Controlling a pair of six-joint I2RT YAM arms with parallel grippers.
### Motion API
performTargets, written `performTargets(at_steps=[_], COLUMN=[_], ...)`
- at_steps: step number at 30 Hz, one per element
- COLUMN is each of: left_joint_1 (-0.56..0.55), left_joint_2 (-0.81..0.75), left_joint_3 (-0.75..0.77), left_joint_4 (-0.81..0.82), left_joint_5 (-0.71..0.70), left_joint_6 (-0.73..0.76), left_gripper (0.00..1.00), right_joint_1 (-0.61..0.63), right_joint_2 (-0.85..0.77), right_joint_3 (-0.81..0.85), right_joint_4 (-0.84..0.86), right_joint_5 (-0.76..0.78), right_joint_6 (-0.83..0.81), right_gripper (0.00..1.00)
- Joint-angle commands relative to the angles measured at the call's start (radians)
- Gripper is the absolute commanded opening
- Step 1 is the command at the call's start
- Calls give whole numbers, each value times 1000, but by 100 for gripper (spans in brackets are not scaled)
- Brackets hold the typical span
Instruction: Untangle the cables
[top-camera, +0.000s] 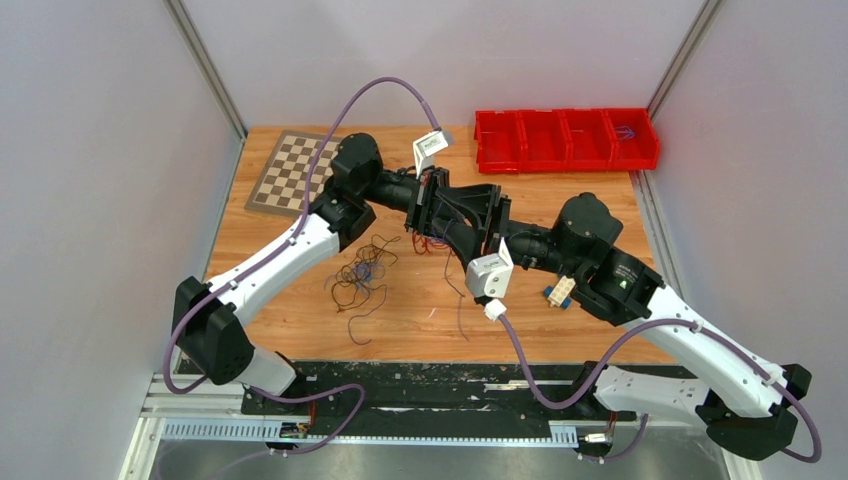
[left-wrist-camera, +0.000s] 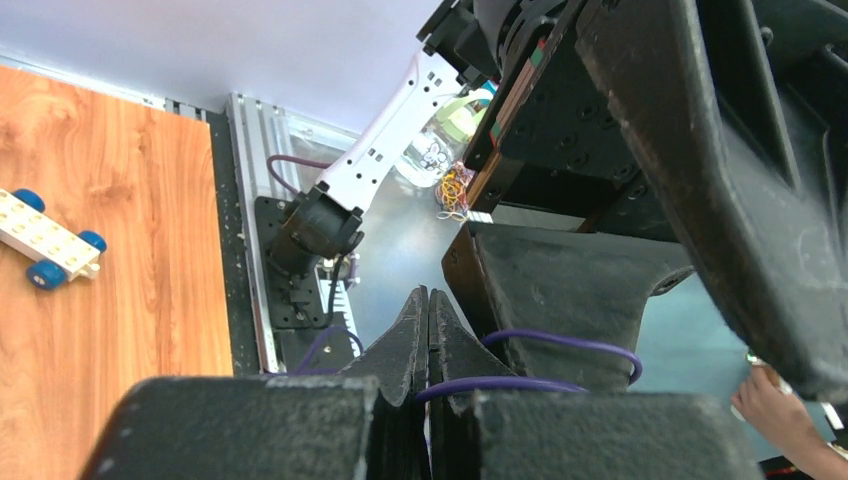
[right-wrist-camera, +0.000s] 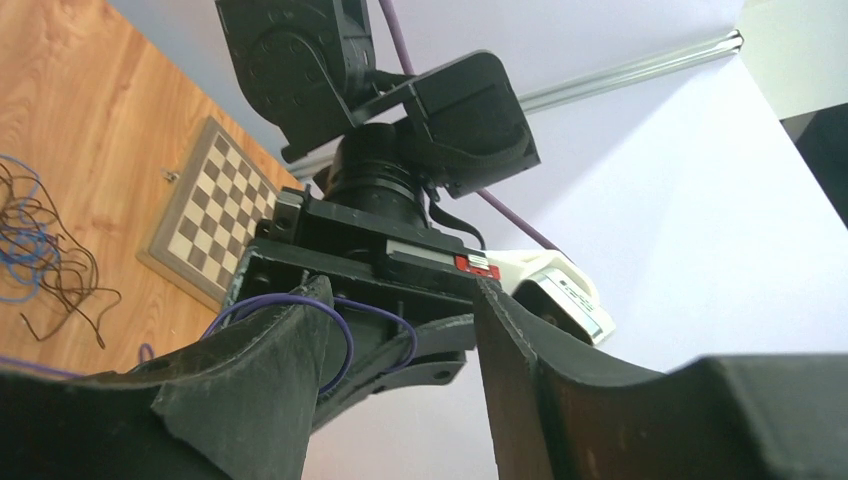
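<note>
Left wrist: a purple cable (left-wrist-camera: 500, 381) is clamped by the left gripper (left-wrist-camera: 428, 300). The right gripper (right-wrist-camera: 400, 285) is spread wide around the left gripper, seemingly empty.

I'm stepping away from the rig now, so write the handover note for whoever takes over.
Left gripper: fingers shut on a purple cable, held above the table.
Right gripper: open, a loop of that cable against one finger.
A brown-and-blue tangle lies on the table beside the left arm; red strands lie below the grippers.
Done: one blue cable sits in the red bin's right-end compartment.
To do: pull the tangle apart.
</note>
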Motion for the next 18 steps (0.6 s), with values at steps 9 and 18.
performTargets(at_steps=[9,18], left_joint_1=[7,13], left_joint_2=[-51,-39], left_joint_3=[0,6], left_joint_4=[-71,-70], left_joint_5=[17,-9], left_joint_6=[56,31], left_gripper=[0,0], right_joint_1=[-5,-4], right_joint_2=[-44,-38], right_joint_3=[-7,-4], right_joint_4=[-64,-89], right_joint_5=[80,79], right_joint_6=[-102,-113], right_gripper=[51,51])
